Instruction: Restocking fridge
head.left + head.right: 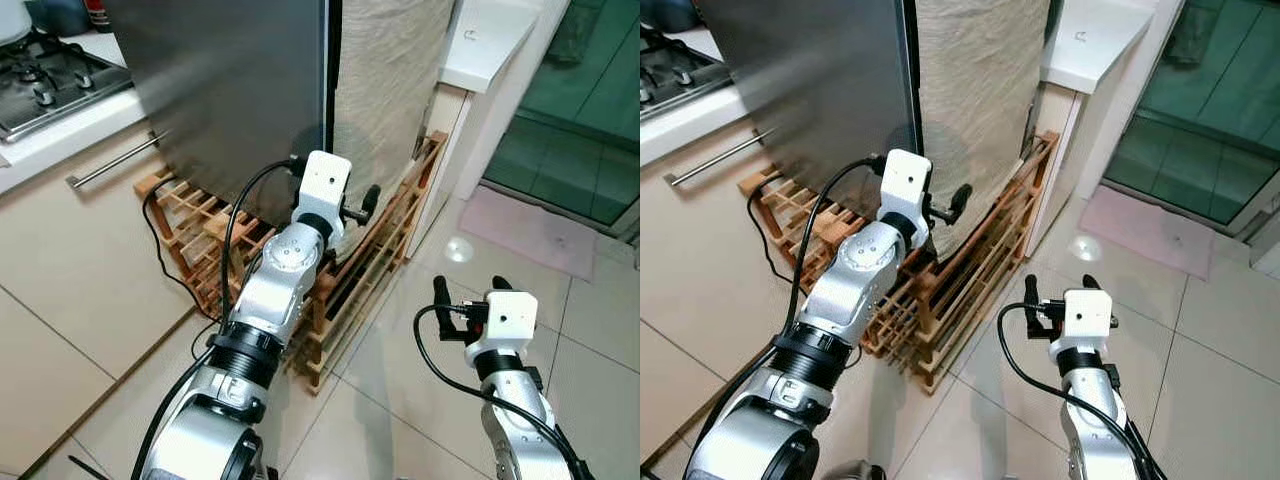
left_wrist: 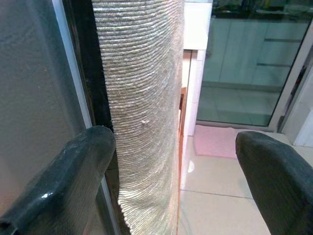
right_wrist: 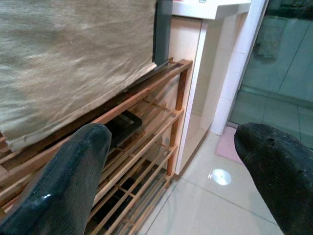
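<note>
We're in a home kitchen: gas hob (image 1: 45,80) at ten o'clock over cream cabinets with a bar handle (image 1: 112,163), steel fridge (image 1: 235,90) at twelve, wooden rack (image 1: 350,270) under it, glass door (image 1: 590,110) at two.

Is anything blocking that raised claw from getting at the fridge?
Yes: a beige woven cloth hangs down the fridge side, right before the open left claw, above the wooden rack.

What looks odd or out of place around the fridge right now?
A beige woven cloth hangs down the side of the grey steel fridge, draping onto the wooden slatted rack standing under it on the floor. The left gripper, fingers open, is raised beside the cloth; the right gripper hangs open over the tiles.
</note>
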Available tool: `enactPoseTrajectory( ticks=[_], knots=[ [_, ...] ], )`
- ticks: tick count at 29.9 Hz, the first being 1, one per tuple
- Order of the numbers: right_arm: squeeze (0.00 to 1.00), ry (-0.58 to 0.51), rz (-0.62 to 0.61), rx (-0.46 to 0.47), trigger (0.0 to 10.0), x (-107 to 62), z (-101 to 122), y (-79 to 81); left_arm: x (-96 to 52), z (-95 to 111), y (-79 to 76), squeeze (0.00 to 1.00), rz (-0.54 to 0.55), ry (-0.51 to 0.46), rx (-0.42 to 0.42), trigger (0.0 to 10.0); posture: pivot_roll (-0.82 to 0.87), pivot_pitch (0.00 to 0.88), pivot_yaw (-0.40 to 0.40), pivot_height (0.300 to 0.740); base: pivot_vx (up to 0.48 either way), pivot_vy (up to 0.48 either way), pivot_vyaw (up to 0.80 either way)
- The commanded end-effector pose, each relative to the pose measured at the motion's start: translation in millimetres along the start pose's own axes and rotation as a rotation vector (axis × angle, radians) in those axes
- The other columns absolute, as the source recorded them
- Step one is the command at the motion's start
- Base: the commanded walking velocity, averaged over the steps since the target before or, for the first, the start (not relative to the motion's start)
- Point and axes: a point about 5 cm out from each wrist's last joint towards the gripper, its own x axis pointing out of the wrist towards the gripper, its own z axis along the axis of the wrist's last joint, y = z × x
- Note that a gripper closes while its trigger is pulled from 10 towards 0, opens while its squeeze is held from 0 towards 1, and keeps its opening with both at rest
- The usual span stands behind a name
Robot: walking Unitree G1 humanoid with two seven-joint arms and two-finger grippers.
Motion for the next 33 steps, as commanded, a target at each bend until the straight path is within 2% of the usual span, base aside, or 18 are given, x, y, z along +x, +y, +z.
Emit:
enactPoseTrajectory(
  ticks=[1,8,18,33],
  knots=[
    [0.00,-0.002,-0.007,-0.001,10.0,-1.8,2,-2.0,-1.1,9,0.2,0.00,-0.013,-0.027,0.009,10.0,0.01,0.024,0.011,0.740,0.000,0.000,0.00],
    [0.00,0.000,-0.004,0.002,10.0,-1.8,2,-0.5,-9.4,-1,9.0,0.00,0.016,-0.004,0.005,10.0,0.02,0.025,0.007,0.740,0.000,0.000,0.00],
    [0.00,-0.001,0.002,0.000,10.0,1.0,3,0.1,5.6,5,-8.5,0.00,-0.019,-0.015,0.014,10.0,0.00,0.025,0.005,0.740,0.000,0.000,0.00],
    [0.00,0.009,-0.003,0.002,10.0,-2.7,-1,0.4,18.9,13,-12.5,0.00,-0.010,-0.032,0.048,10.0,0.00,0.036,0.012,0.740,0.000,0.000,0.00]
  ],
)
